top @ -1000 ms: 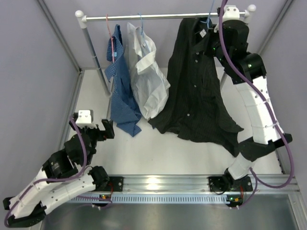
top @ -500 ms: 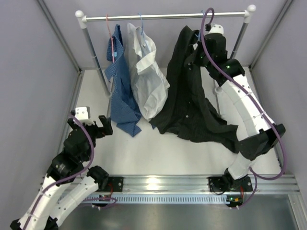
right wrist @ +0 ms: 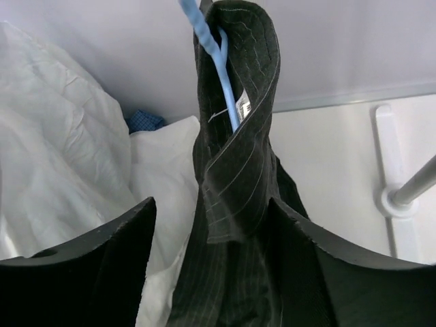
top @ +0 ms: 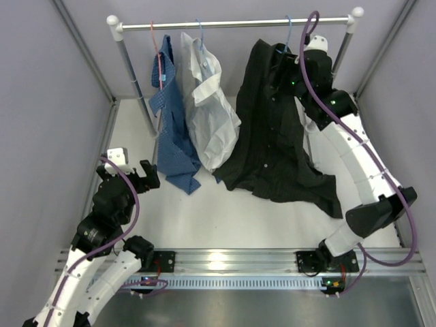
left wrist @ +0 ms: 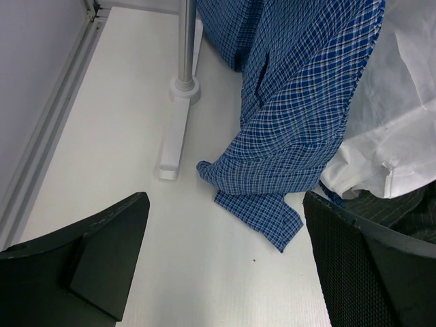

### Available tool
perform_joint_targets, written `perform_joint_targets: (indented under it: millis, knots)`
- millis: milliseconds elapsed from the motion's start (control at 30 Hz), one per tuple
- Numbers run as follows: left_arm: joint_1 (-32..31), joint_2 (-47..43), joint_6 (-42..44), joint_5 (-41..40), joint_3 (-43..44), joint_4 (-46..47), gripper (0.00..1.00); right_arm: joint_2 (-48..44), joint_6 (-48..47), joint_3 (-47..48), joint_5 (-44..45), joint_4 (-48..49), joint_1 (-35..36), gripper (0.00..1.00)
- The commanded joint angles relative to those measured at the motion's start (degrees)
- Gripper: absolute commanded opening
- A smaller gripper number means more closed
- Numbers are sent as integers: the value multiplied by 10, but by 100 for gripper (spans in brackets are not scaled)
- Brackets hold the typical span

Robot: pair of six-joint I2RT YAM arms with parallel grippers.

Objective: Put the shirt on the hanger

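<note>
Black shirt [top: 272, 136] of faintly pinstriped woven cloth hangs at the right end of the rack. Its lowest folds are the part nearest the arm bases: hem and a sleeve lie crumpled on the white table [top: 225, 218], spreading toward the right arm. Nearer still, at the front left, the left gripper [top: 148, 178] hovers high over the table with its black jaws spread wide and nothing between them. Its wrist view looks past them to a slim metal post [left wrist: 184, 41] on a flat white foot. Beyond that droops a blue checked shirt [top: 170, 129], its limp tail touching the table, and just beside it hangs a crumpled white shirt [top: 211, 116]. Farther back, at the black collar, the right gripper [right wrist: 210, 204] stands released. The folded collar band, a small label sewn inside, rises between its parted fingers [right wrist: 102, 266]; the left one is clear of the cloth, the right so close that contact cannot be told. A thin light-blue wire hanger [right wrist: 216, 51] runs up out of the collar, its shoulders hidden inside the garment, and its hook reaches the horizontal metal rail [top: 231, 24] at the very back. The other two hangers show only as thin hooks, one reddish, one blue.
</note>
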Motion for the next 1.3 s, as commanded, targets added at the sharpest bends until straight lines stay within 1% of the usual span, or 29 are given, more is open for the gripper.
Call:
perform_joint_targets:
  millis: [0, 33, 67, 167, 267, 333, 367, 400, 433, 467, 500, 533, 567, 600, 633, 667, 733, 767, 900, 933, 1033, 1133, 1267]
  knots:
    - [7, 4, 1, 1, -3, 31, 98, -69, 2, -13, -5, 42, -6, 66]
    - [8, 4, 0, -4, -3, 31, 98, -77, 0, -18, -2, 40, -7, 71]
    - [8, 4, -1, -12, -4, 30, 98, -96, -1, -25, -1, 39, -11, 82]
    - [9, -2, -5, -29, -4, 30, 98, -137, -9, -51, 0, 29, -21, 99]
    - [9, -9, -14, -64, -4, 23, 98, -179, -34, -78, 5, -6, -26, 99]
    - [9, -17, -28, -100, -1, 3, 98, -210, -62, -119, 9, -28, -26, 100]
    - [9, -20, -39, -110, -1, -4, 98, -250, -70, -140, 16, -31, -26, 99]
    - [9, -29, -44, -119, -1, -9, 98, -275, -79, -190, 22, -32, -26, 99]
    - [9, -32, -47, -128, -3, -14, 98, -301, -88, -217, 41, -31, -26, 100]
    - [9, -37, -50, -127, -7, -14, 98, -355, -92, -245, 53, -30, -26, 99]
    - [9, -41, -51, -126, -7, -14, 98, -385, -102, -297, 59, -32, -26, 100]
    - [9, -46, -53, -120, -7, -14, 98, -414, -115, -321, 65, -39, -26, 99]
    - [9, -49, -63, -119, -5, -23, 98, -475, -119, -343, 71, -44, -26, 100]
    - [9, -50, -63, -116, -6, -26, 98, -506, -123, -379, 73, -51, -26, 99]
    - [9, -54, -60, -112, -7, -28, 98, -532, -136, -392, 66, -58, -26, 99]
    - [9, -56, -36, -98, -8, -27, 98, -581, -143, -403, 65, -75, -26, 99]
    - [9, -55, -26, -95, -10, -27, 98, -617, -158, -422, 73, -100, -26, 100]
    - [9, -54, -25, -85, -13, -27, 98, -640, -162, -425, 82, -130, -26, 99]
    - [9, -47, -16, -36, -31, -19, 98, -678, -180, -444, 138, -185, -26, 99]
    - [9, -46, -16, -37, -33, -18, 98, -697, -182, -450, 151, -186, -22, 99]
    - [9, -40, -15, -32, -32, -18, 98, -725, -190, -474, 132, -186, -20, 99]
    - [9, -49, -13, -17, -33, -18, 98, -750, -176, -495, 131, -187, -20, 99]
    - [9, -72, -11, -9, -36, -18, 98, -750, -173, -497, 116, -186, -20, 99]
